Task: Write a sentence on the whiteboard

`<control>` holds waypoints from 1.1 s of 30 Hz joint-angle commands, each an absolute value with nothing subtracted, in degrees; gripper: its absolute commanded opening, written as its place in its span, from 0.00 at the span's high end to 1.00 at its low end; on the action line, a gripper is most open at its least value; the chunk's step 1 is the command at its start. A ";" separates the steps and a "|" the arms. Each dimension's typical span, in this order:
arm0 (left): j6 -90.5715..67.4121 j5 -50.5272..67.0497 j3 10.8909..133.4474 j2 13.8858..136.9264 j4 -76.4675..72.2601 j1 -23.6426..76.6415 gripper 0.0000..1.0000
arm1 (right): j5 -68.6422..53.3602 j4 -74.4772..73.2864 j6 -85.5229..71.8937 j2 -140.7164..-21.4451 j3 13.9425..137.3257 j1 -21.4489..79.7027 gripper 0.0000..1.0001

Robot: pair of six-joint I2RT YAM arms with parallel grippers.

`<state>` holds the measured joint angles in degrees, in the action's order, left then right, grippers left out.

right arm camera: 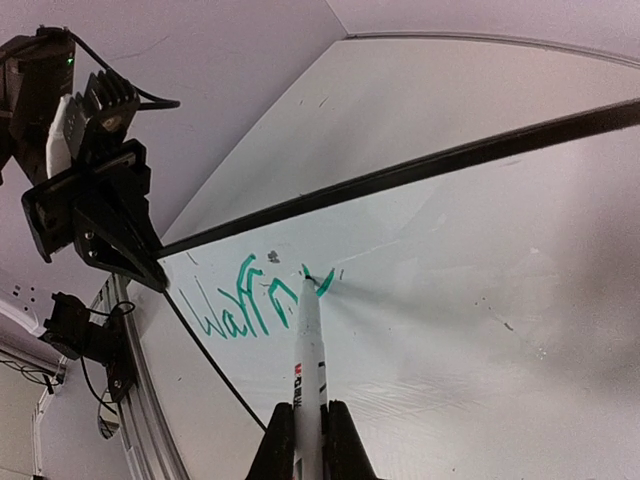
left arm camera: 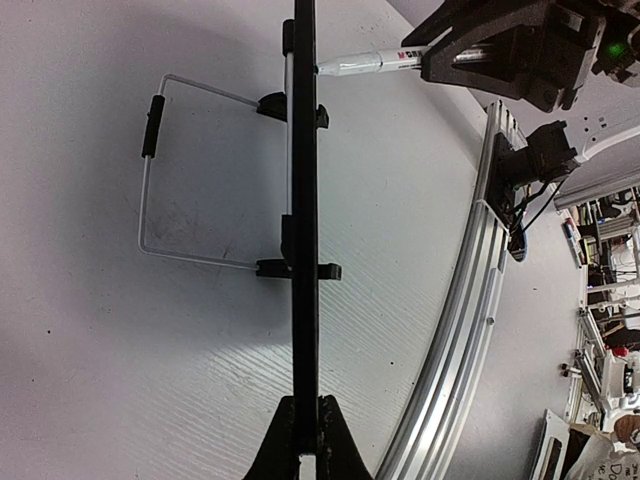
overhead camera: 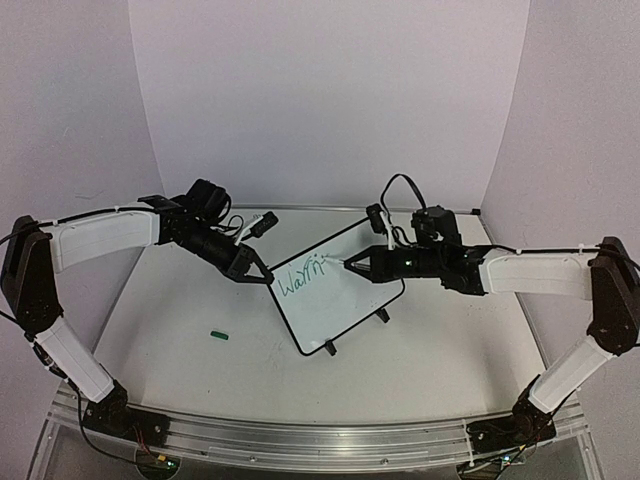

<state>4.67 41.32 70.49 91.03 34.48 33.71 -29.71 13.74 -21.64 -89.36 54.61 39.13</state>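
At the bottom of the right wrist view, the right hand (right arm camera: 310, 420) is clamped on a white marker (right arm camera: 308, 350), whose tip meets the whiteboard (right arm camera: 480, 260) just after the green letters (right arm camera: 245, 300). The whiteboard stands propped at the centre of the top view, on the bench (overhead camera: 450, 340) between both arms. The left hand (left arm camera: 303, 415) pinches its black frame at the left corner. To write well, I judge the pressure should be light and even, the strokes small, the left grip firm against rocking, and new letters level with the line.
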 commanded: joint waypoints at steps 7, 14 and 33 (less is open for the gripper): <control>7.46 40.95 71.26 91.94 36.75 35.51 1.00 | -28.12 13.97 -22.76 -87.04 50.50 39.02 1.00; 7.43 40.96 71.21 91.89 36.75 35.60 1.00 | -25.59 13.64 -22.14 -85.34 51.86 39.05 1.00; 7.45 40.98 71.23 91.94 36.74 35.60 1.00 | -26.31 12.66 -20.24 -88.44 59.04 39.02 1.00</control>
<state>4.73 41.32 70.50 91.05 34.46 33.76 -27.43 12.37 -21.06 -87.04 56.89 39.13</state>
